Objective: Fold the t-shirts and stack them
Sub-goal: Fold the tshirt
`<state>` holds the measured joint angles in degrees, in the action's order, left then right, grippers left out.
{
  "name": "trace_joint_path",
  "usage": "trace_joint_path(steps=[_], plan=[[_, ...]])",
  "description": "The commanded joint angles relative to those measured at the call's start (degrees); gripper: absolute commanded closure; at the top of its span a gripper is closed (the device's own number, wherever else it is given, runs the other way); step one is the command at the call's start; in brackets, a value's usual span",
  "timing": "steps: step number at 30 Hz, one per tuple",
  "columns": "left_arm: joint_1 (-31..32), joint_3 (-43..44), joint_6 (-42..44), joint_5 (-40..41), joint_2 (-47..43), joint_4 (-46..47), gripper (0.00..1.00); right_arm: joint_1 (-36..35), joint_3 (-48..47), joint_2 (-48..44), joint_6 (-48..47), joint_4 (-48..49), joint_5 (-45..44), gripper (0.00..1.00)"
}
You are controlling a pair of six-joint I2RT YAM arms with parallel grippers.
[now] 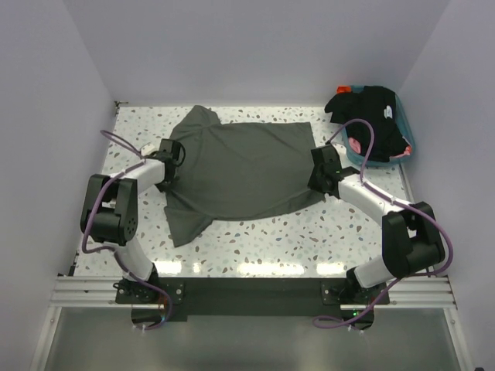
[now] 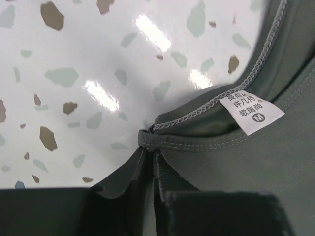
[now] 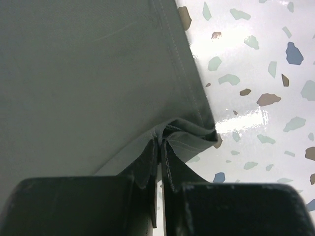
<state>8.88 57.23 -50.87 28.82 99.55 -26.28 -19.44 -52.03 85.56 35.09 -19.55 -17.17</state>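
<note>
Olive t-shirt lies spread flat across the middle of the speckled table, with its collar to the left, its hem to the right, one sleeve pointing far and the other near. The left claw is pressed together on the collar at the neck seam, just beside the white label, and a small fold of cloth bunches between its jaws. The right claw pinches the hem at the shirt's right edge, where a tuck of doubled fabric rises between its jaws. Black t-shirts sit heaped in the tub at the far right corner, well apart from the work.

The cloth looks thin, light and wholly limp. It should weigh next to nothing but keep no shape, sagging and creasing wherever it goes unsupported. The stitched edges, collar band and hem, appear the firmest places to hold, less likely to slip than a single layer in mid-panel. With both ends gripped nearer the shirt's near side, a lift should keep the body taut between the claws while the sleeves droop. An uneven pull could skew the fold, and a shallow pinch could let the smooth knit slide free. The glossy table likely offers little drag.
</note>
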Motion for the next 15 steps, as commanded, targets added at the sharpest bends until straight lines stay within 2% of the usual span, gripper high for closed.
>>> trace_joint_path(steps=[1, 6, 10, 11, 14, 15], plan=[[-2.8, 4.5, 2.9, 2.6, 2.2, 1.3, 0.89, 0.4, 0.4, -0.5, -0.7, 1.9, 0.7, 1.00], [-4.4, 10.3, 7.4, 2.2, 5.0, 4.0, 0.97, 0.7, 0.6, 0.0, -0.6, 2.3, 1.2, 1.00], [-5.2, 14.7, 11.7, 0.5, 7.4, 5.6, 0.94, 0.8, 0.6, 1.6, -0.6, 3.2, 1.6, 1.00], [-5.4, 15.2, 12.0, 0.4, 7.5, 6.1, 0.92, 0.8, 0.5, 2.1, -0.6, 3.2, 1.8, 1.00], [-6.9, 16.2, 13.9, -2.6, 6.6, 8.8, 0.76, 0.8, 0.8, 3.3, -0.6, 3.9, 3.0, 1.00], [-7.9, 16.9, 14.6, -3.5, 6.4, 9.2, 0.63, 0.9, 1.1, 3.4, -0.6, 4.2, 3.4, 1.00]])
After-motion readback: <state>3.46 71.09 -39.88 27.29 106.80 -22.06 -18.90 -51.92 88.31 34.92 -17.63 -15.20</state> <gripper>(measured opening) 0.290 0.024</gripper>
